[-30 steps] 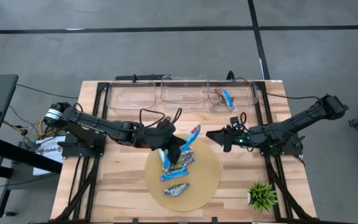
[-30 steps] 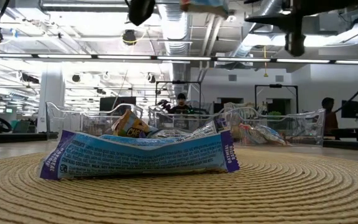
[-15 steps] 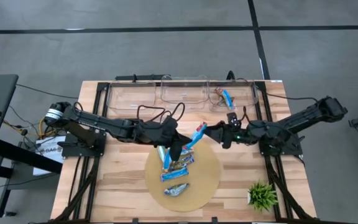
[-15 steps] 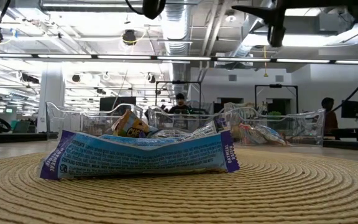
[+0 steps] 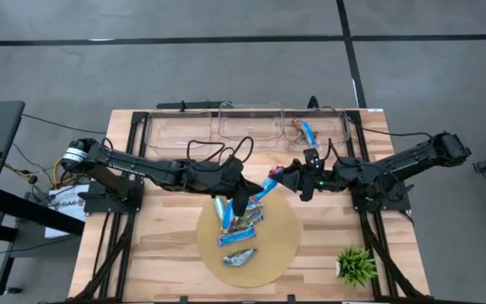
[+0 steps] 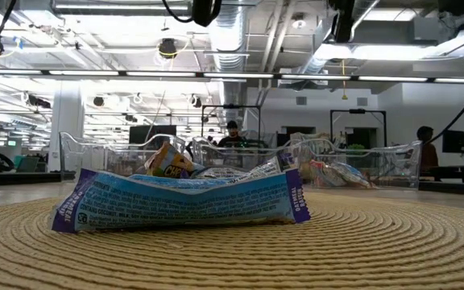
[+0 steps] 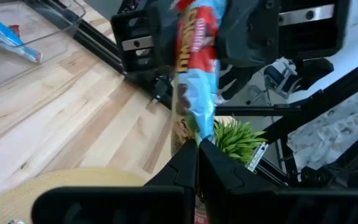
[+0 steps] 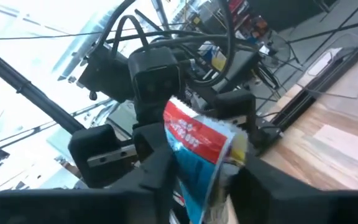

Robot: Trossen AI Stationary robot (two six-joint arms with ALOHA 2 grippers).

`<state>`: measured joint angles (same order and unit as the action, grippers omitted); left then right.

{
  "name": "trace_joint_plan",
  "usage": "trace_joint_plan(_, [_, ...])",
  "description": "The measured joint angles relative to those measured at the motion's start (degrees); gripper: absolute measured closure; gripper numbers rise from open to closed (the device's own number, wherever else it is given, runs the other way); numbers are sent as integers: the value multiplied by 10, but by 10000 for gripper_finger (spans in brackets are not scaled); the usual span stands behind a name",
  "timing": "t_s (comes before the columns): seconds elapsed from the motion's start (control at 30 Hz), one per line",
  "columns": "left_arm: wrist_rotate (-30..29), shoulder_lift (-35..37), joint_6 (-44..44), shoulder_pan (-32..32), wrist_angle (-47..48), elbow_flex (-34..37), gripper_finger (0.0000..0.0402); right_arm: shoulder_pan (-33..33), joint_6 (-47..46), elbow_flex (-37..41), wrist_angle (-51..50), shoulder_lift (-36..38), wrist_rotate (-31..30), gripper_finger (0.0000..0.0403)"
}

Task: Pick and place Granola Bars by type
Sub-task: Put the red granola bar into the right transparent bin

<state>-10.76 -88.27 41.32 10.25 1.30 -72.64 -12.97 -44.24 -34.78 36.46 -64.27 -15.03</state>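
Crinkly blue-red bar (image 5: 268, 183) pinched by left hand (image 5: 254, 196), right hand (image 5: 282, 176) seemingly closing (shiny wrapper)

The table (image 5: 167, 245) is pale wood planks, smooth with a soft sheen, framed in matt black metal. The round mat (image 6: 377, 242) is coiled straw-coloured rope, coarse and ribbed. The bars (image 6: 184, 201) wear crinkled, glossy foil-like wrappers. The bins (image 5: 247, 127) are clear, shiny plastic. The left gripper (image 7: 197, 163) and right gripper (image 8: 197, 180) look like matt black plastic. The floor (image 5: 226, 76) is dull grey.
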Motion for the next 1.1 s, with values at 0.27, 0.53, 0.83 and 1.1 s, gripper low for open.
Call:
trace_joint_plan(0.27, [-10,0,-3,0,-5,0,401,0,12,0,-4,0,0,377])
trace_joint_plan(0.53, [15,0,-10,-7,36,0,349,0,12,0,-86,0,9,373])
trace_joint_plan(0.83, [53,0,-10,-26,44,0,239,18,12,0,-211,4,2,381])
trace_joint_plan(1.1, [198,0,-42,-24,44,0,228,108,3,-12,-362,6,-134,381])
